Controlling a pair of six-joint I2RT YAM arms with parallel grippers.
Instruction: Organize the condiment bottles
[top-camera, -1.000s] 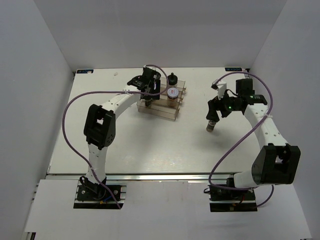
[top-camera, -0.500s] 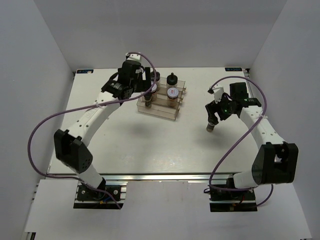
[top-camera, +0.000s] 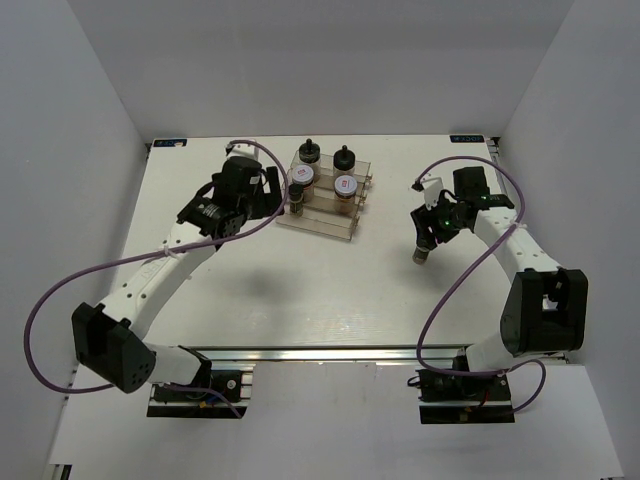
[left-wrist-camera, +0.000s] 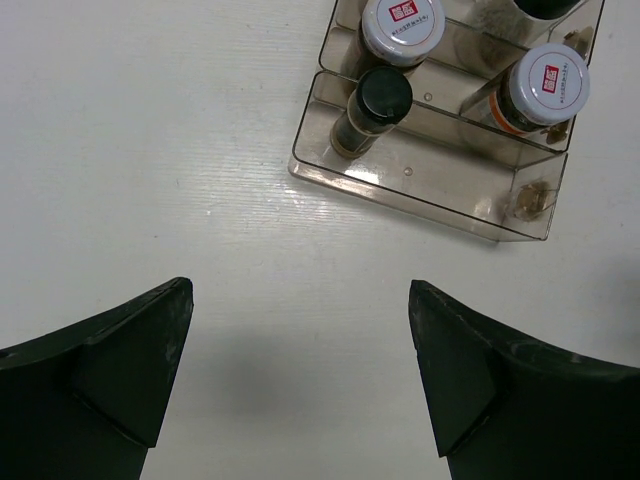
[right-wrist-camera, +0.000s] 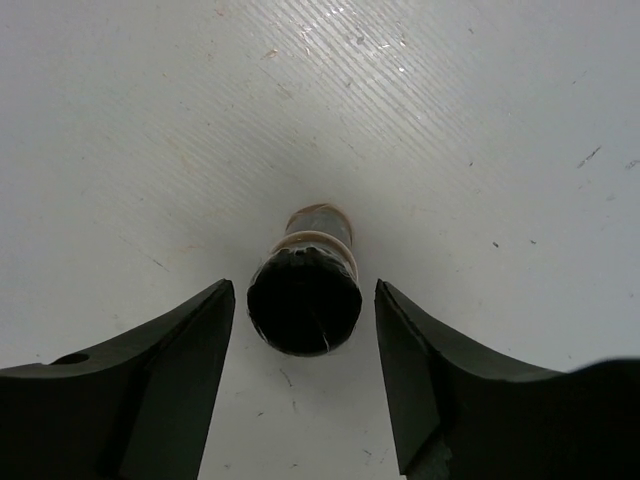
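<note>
- Okay, we see the right claw (top-camera: 428, 233) lowered over the loose slim shaker (right-wrist-camera: 305, 298), which stands on the table (top-camera: 300, 300) in its right half, well apart from the rack and nearer the right edge.
- Its fingers (right-wrist-camera: 150, 380) flank the shaker's black cap. The wrist view shows a thin gap on each side, so we mark it released, with no contact.
- We mark the left claw (left-wrist-camera: 300, 290) released too: it is spread wide, with nothing between the fingers and bare table under it.
- It hovers near the left front corner of the clear stepped rack (left-wrist-camera: 440, 185), apart from it.
- The rack sits near the table's far edge, a little left of the middle.
- Back step: we count the left black-capped bottle (top-camera: 309, 150) and the right black-capped bottle (top-camera: 344, 156), side by side.
- Middle step: the left jar (left-wrist-camera: 402, 22) and the right jar (left-wrist-camera: 543, 85) have white lids with red labels.
- Front step: the second slim shaker (left-wrist-camera: 385, 92) stands upright at the left end, just in front of the left jar.
</note>
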